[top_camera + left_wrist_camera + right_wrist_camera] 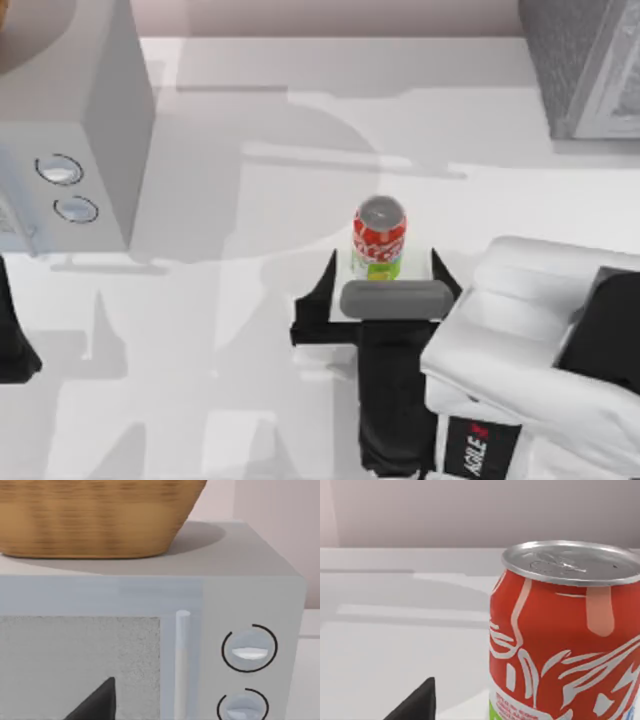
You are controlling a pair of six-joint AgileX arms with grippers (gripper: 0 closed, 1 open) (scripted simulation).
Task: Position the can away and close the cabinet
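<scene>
bare table (250, 120) behind can (379, 240)

Red can (379, 240) with white swirls, green band; speckled dark-grey cabinet (562, 62).

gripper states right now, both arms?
Right gripper: open, fingers on either side of the can, not clamped.
Left gripper: parked at the table's left edge, facing the box with two dials; state cannot be told.
</scene>
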